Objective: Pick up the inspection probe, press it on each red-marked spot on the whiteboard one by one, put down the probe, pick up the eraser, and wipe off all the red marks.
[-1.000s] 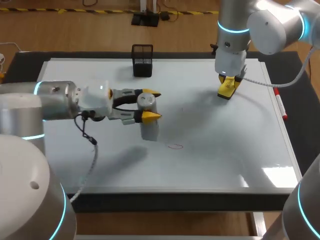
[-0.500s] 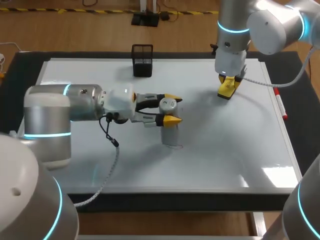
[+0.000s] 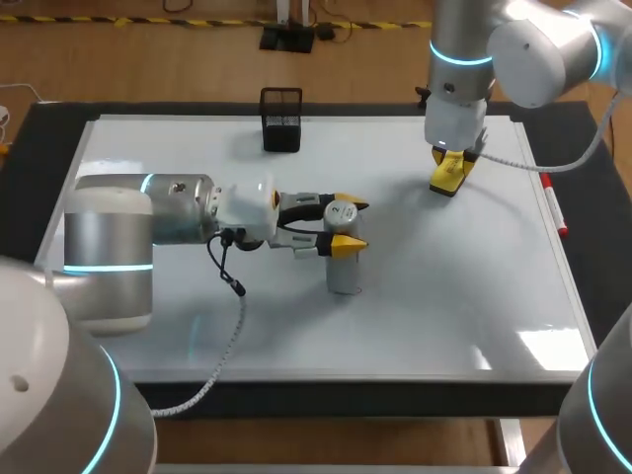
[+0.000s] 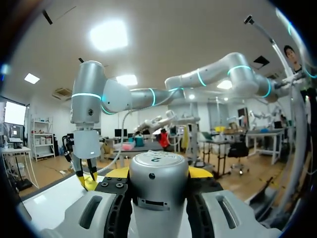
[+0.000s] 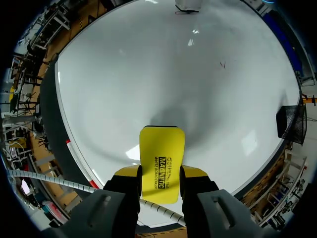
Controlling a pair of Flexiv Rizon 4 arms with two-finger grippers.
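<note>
Left pincer (image 3: 351,225) clenched on the probe (image 3: 343,269), upright, foot apparently on the whiteboard (image 3: 474,296) below my fingers: pressing stage. Right pincer (image 5: 159,173) grips the eraser (image 5: 161,153) near the board. Probe put-down and wiping remain.

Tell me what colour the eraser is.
The eraser is yellow, clearest in the right wrist view.

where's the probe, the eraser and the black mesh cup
probe (image 3: 343,269), head view, on its grey lower body
eraser (image 5: 161,158), right wrist view, on its yellow face
black mesh cup (image 3: 281,123), head view, on its front wall
</note>
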